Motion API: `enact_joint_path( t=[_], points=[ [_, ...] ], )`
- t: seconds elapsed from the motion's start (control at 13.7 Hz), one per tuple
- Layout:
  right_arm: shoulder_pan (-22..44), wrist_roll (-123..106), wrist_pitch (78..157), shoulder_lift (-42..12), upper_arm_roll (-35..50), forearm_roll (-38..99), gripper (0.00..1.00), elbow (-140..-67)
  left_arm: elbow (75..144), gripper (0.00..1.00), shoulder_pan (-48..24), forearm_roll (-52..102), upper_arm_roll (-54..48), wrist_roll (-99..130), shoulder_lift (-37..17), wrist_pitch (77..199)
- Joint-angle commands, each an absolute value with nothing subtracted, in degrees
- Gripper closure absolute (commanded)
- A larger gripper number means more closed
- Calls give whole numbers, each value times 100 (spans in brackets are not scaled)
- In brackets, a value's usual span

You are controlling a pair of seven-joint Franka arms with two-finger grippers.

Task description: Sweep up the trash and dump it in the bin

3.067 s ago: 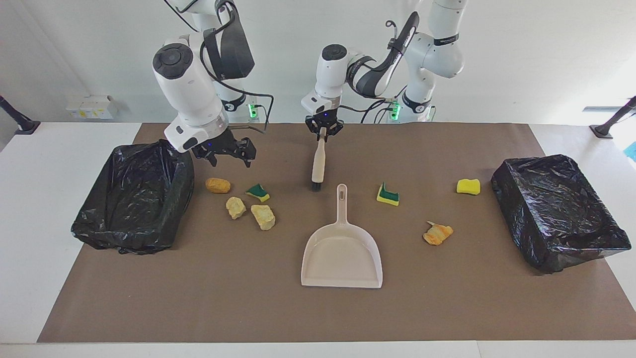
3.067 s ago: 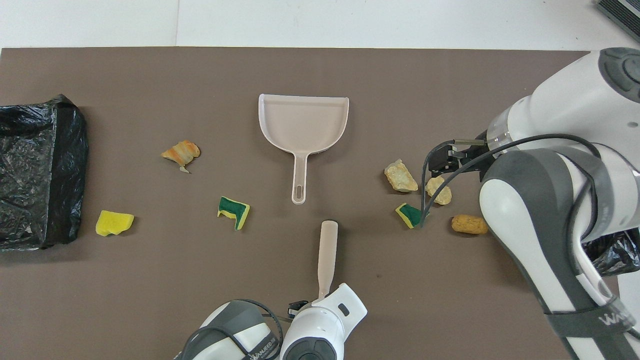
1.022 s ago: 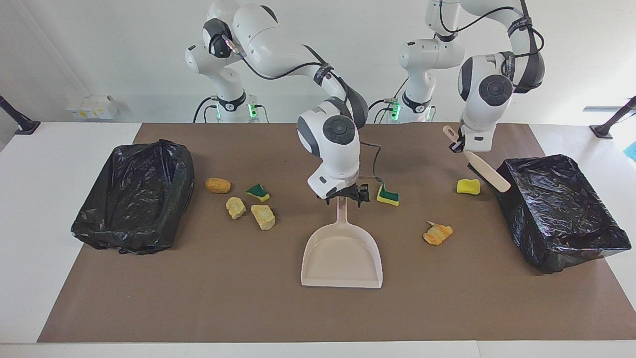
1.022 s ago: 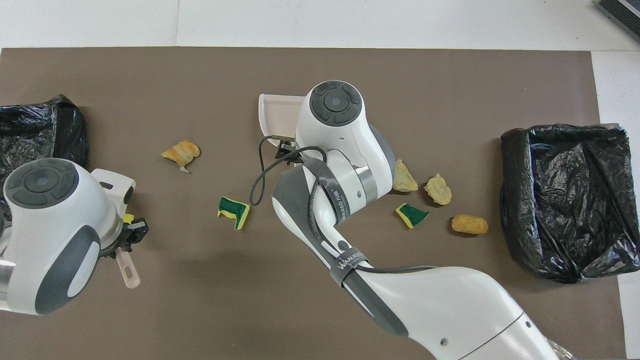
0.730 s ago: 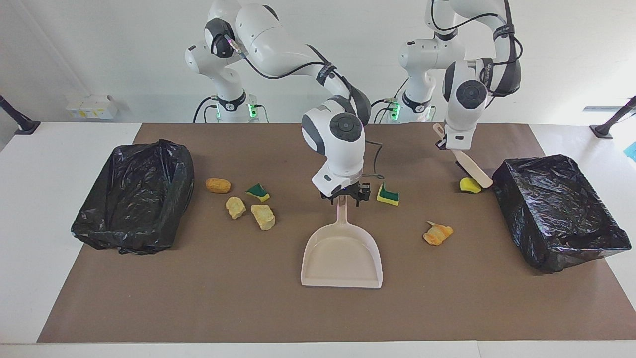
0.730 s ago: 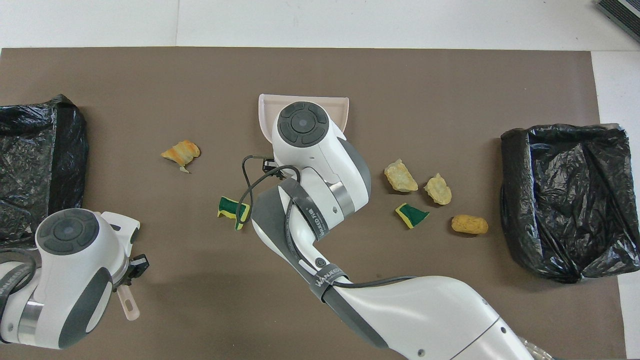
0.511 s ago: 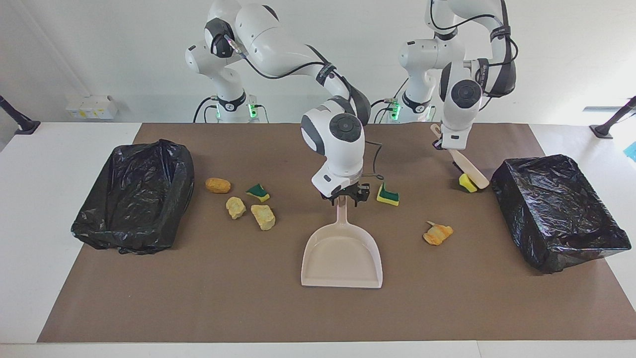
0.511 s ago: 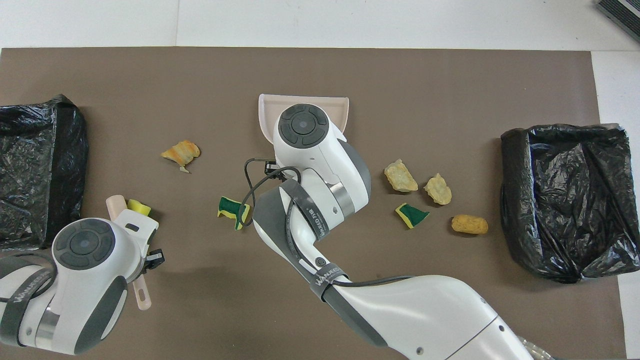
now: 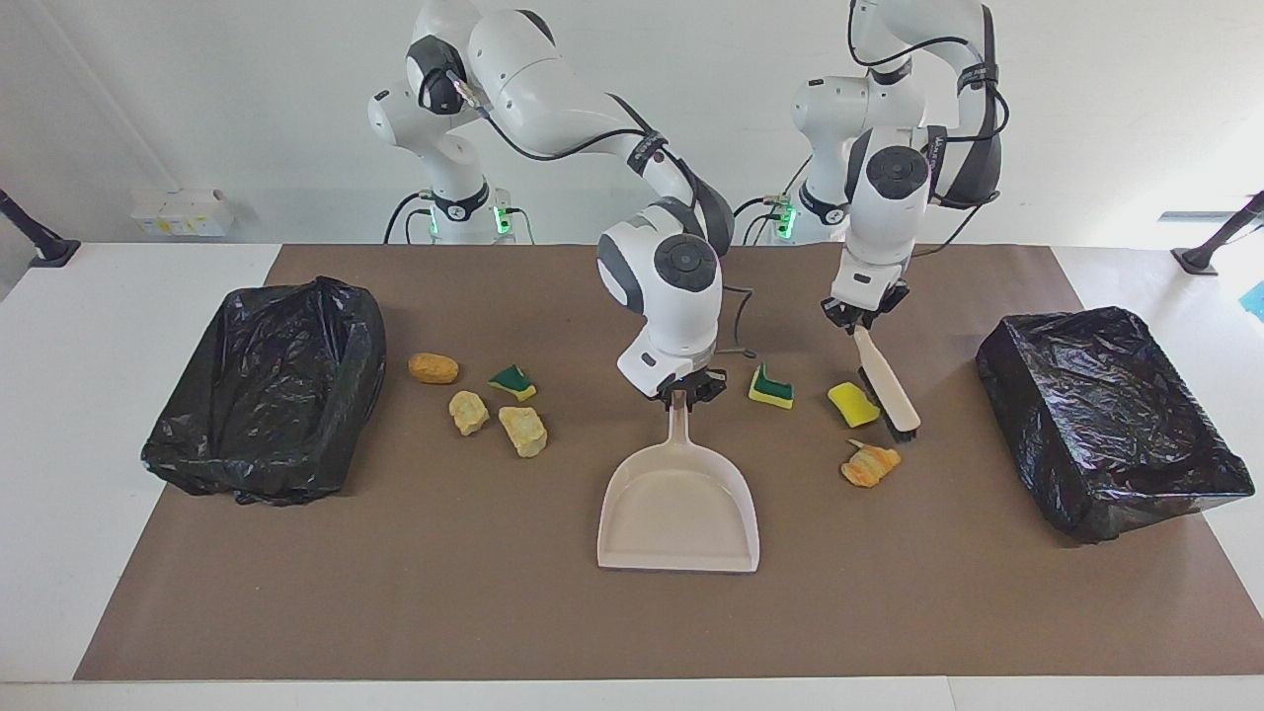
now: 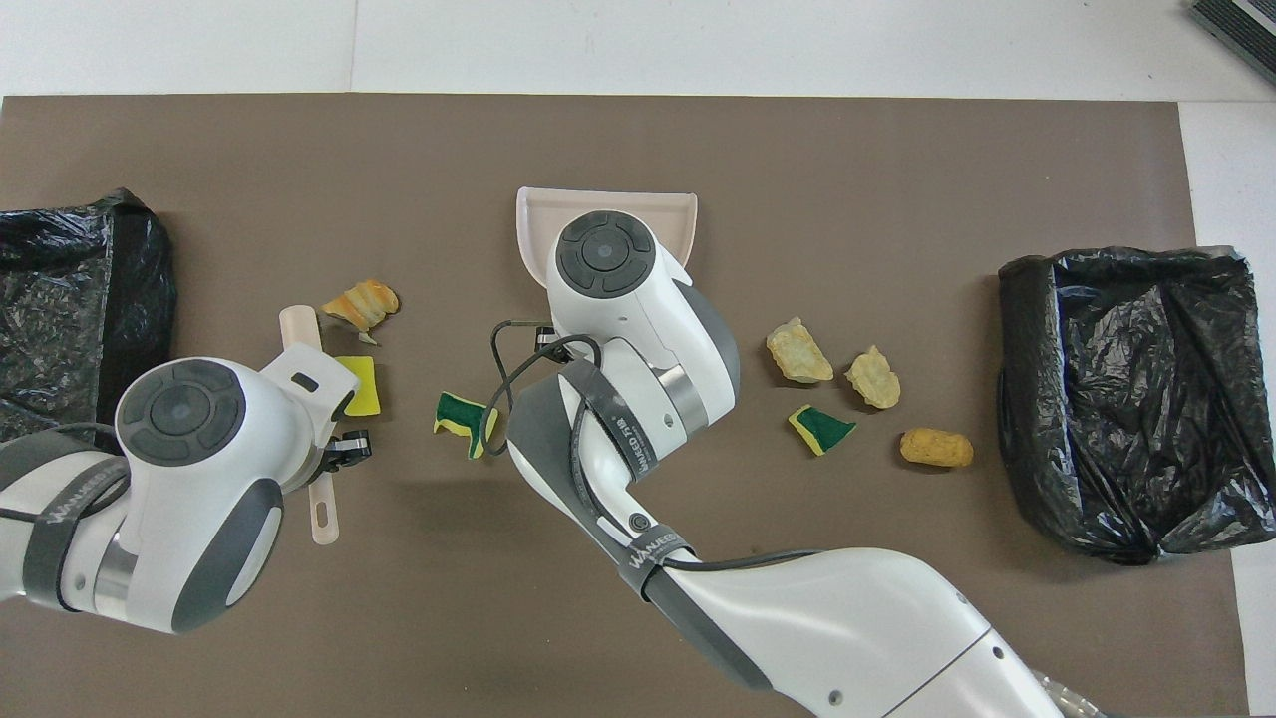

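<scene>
Brown mat, clock set with twelve toward the robots. Shows the right gripper low at centre, fingers closed on the handle tip of the beige dustpan, pan flat, mouth at six. Shows the left gripper at one o'clock of the pan, clamped on the tilted brush, bristles down just beside a yellow sponge piece. Places the trash: green-faced sponge at one, orange pastry chunk near three, four more bits clustered at ten. Puts black-lined bins at nine and three.
</scene>
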State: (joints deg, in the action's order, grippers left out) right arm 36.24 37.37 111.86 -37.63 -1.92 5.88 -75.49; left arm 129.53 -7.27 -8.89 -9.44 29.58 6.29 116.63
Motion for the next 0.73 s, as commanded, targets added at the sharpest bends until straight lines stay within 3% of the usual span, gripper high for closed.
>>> enact_joint_path(
  t=[0.0, 0.29, 0.66],
  points=[
    [3480, 3342, 11171, -3508, -88, 633, 100, -7717, 12498, 100, -625, -817, -862, 2428, 448, 11391],
    [3165, 1939, 11110, -2946, -114, 607, 100, -7979, 12515, 100, -72, -809, -861, 1287, 422, 11514],
    [2339, -1137, 10092, -1698, -114, 606, 100, -8762, 12831, 100, 203, -660, -870, 19, 440, 11891]
  ],
)
